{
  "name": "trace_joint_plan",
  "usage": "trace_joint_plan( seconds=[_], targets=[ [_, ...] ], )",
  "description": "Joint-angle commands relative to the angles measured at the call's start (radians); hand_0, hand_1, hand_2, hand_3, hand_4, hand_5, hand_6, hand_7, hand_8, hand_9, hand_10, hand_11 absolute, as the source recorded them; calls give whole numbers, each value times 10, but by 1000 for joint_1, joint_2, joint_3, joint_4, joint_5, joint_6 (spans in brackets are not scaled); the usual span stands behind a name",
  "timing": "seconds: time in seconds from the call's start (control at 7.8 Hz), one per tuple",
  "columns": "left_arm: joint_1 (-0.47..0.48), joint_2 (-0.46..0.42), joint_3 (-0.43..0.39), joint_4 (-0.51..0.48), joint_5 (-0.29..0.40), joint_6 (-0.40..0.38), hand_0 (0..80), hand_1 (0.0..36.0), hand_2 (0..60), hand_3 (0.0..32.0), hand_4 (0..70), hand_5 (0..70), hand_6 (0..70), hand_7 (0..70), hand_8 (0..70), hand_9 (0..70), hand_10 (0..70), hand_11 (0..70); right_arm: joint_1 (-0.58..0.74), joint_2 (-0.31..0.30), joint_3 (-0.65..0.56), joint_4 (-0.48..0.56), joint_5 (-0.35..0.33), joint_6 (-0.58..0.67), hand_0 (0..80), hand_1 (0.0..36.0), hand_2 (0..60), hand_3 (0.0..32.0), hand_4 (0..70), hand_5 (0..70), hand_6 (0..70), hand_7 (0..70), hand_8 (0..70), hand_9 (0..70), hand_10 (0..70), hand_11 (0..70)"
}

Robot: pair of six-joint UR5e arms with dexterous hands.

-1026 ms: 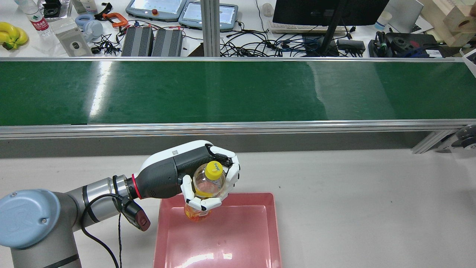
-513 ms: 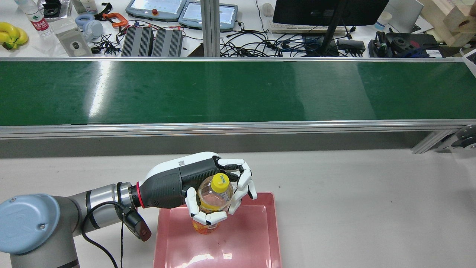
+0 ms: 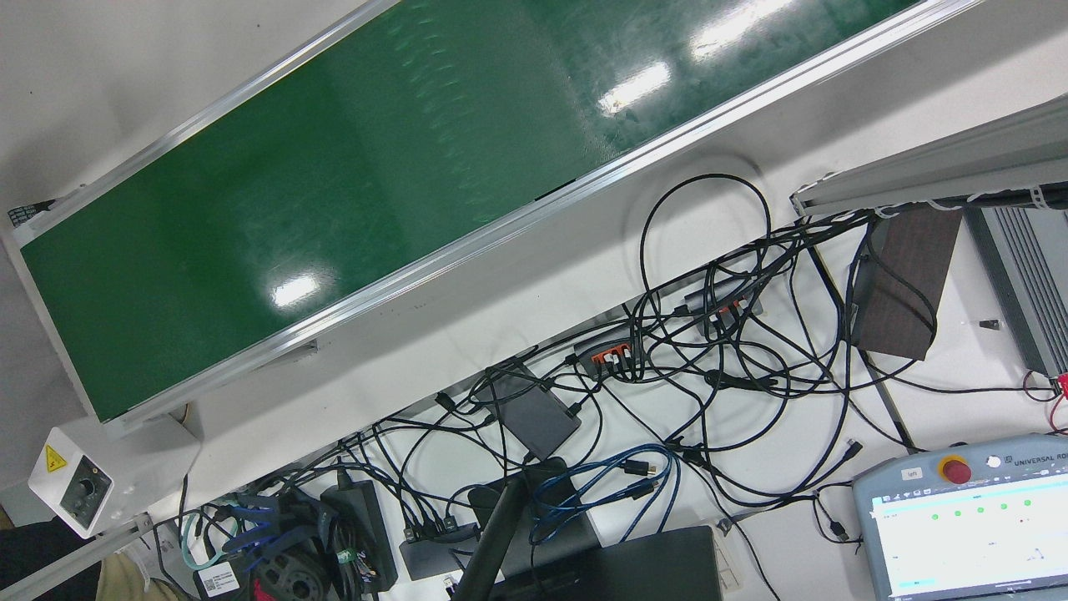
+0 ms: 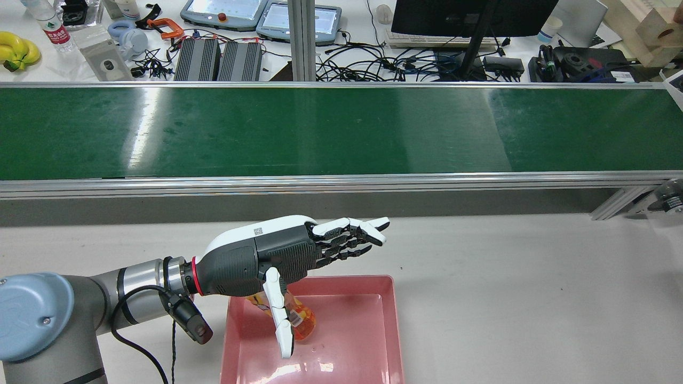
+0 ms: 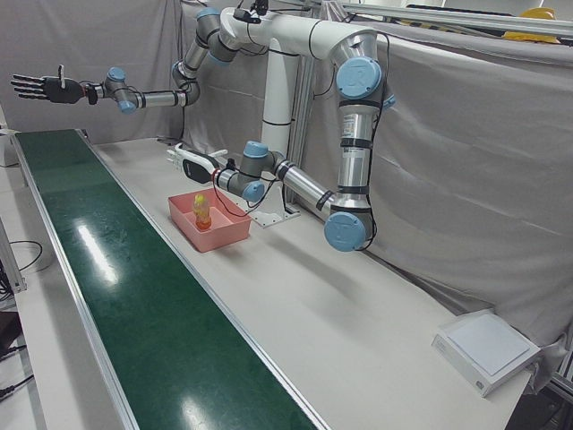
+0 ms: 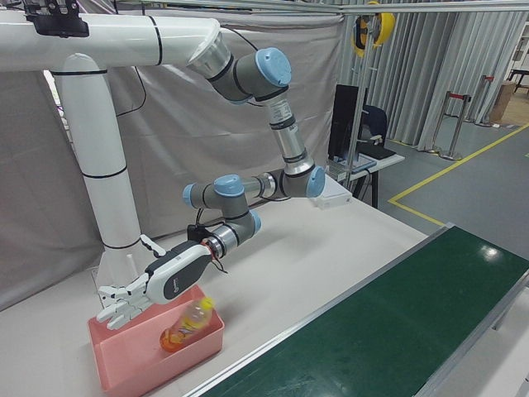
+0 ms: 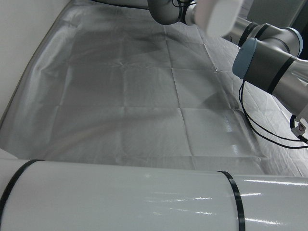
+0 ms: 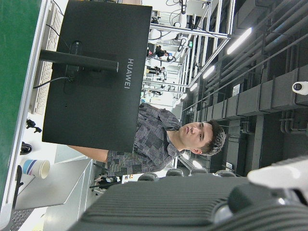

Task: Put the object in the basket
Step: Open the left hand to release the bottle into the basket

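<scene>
Hovering over the far-left corner of the pink basket (image 4: 389, 320), my left hand (image 4: 277, 256) has its fingers (image 4: 349, 226) spread flat and apart, pointing toward 2 o'clock in the rear view, and it holds nothing. The orange drink bottle (image 4: 299, 320) lies inside the basket directly beneath my palm, partly hidden by my thumb (image 4: 280, 314). The right-front view shows the bottle (image 6: 186, 322) best: it leans rather than stands, yellow cap (image 6: 206, 303) up toward 1 o'clock, base down on the basket (image 6: 132, 364) floor, so its long axis runs slantwise across the tray. I judge the placing done; what is left is to lift straight up and clear, because the bottle sits right under me and a sideways sweep of the thumb could knock it. My right hand (image 5: 40, 88) is far off, raised high beyond the green conveyor belt (image 4: 341, 130) with fingers spread and empty, well apart from everything.
</scene>
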Motion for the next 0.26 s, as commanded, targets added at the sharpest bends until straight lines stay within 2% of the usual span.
trace_joint_plan(
  seconds=[0.0, 0.13],
  targets=[
    [-6, 0, 4, -21, 1, -1, 696, 124, 0, 10, 0, 0, 0, 21, 0, 0, 0, 0, 0, 0, 0, 0, 0, -1, 0, 0, 0, 0, 0, 0, 0, 0, 0, 0, 0, 0],
    [-6, 0, 4, -21, 1, -1, 686, 124, 0, 2, 0, 0, 0, 19, 0, 0, 0, 0, 0, 0, 0, 0, 0, 0, 0, 0, 0, 0, 0, 0, 0, 0, 0, 0, 0, 0]
  ],
)
